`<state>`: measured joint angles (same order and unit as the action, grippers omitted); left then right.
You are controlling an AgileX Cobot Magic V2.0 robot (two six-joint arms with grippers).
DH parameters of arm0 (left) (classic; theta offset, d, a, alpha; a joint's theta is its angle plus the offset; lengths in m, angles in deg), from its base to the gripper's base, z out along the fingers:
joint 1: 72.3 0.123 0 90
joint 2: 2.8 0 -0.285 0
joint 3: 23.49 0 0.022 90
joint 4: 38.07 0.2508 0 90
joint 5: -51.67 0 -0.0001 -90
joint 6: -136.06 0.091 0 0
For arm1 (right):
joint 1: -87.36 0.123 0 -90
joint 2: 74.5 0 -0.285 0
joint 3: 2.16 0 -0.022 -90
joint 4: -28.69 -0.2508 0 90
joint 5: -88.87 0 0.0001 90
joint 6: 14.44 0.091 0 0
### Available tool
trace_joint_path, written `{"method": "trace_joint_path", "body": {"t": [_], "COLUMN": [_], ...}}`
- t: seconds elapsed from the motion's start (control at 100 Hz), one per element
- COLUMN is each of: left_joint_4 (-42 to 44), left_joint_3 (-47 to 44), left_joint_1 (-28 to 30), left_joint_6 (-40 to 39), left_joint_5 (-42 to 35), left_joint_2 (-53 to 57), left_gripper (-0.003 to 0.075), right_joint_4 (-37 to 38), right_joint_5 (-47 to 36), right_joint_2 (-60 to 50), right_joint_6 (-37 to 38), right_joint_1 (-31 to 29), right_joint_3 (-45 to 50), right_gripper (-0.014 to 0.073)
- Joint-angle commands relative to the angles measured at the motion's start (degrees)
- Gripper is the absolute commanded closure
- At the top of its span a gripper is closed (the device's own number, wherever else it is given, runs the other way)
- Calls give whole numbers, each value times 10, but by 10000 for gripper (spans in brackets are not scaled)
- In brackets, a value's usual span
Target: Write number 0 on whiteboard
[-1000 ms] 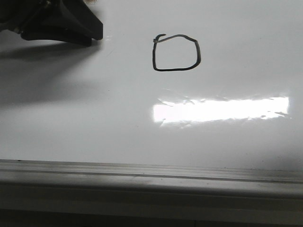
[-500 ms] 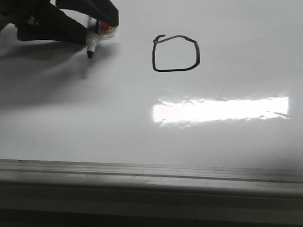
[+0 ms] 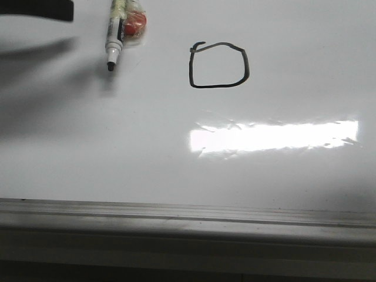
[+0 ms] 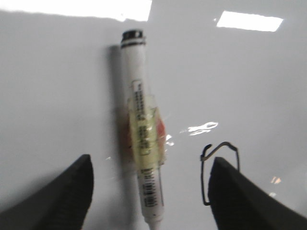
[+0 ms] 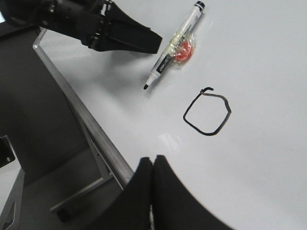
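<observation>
The whiteboard (image 3: 176, 170) fills the front view, glossy white, w/ a grey metal rail (image 3: 188, 220) along its near edge; a bright rectangular glare (image 3: 273, 135) sits on the surface betw. the rail and the drawing; the number 0 (image 3: 218, 66) is drawn in black marker toward the far centre of the board, a boxy rounded-square loop w/ a small hook at its upper-left corner, closed all round.

A marker (image 3: 113, 35) lies flat on the board to the left of the number 0, well apart from it, uncapped, black tip pointing toward the rail; its white barrel has yellowish tape wrapped round the middle w/ a small red-orange piece (image 3: 134, 24) stuck to the side nearer the drawing.

Left gripper (image 4: 148, 191): jaws wide apart, holding nothing; in the left wrist view the marker lies betw. the two dark fingers (image 4: 62, 196) w/o touching either; the number 0 shows partly behind the other finger; in the front view only a dark sliver of this gripper shows at the far left corner, its shadow falling across the board beside the marker.

Right gripper (image 5: 153, 165): fingertips pressed together, nothing betw. them; it hangs above the board, off to the side, well apart from both marker and number 0.
</observation>
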<state>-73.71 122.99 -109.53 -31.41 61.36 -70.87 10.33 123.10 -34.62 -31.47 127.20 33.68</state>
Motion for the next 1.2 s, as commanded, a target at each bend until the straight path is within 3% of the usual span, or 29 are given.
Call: {"method": "trace_joint_path", "body": {"t": [0.0,0.24,0.52,1.19], "left_joint_4": [30,159,189,200], "left_joint_3": [15,15,12,9], "left_joint_1": [0,0,0,-1], "left_joint_6": [-3,1,1,3], "left_joint_5": [-17,60,137,135], "left_joint_2": [58,197,284,284], "left_gripper": [437,740,740,740], "right_joint_4": [1,18,18,18], "right_joint_5": [-57,-59,-58,-58], "right_joint_2": [1,1,1,1], "right_joint_6": [0,0,0,0], "right_joint_1": [-3,-3,-3,-3], "right_joint_3": [-14,-14,-14,-14], "right_gripper": [662,662,662,662]}}
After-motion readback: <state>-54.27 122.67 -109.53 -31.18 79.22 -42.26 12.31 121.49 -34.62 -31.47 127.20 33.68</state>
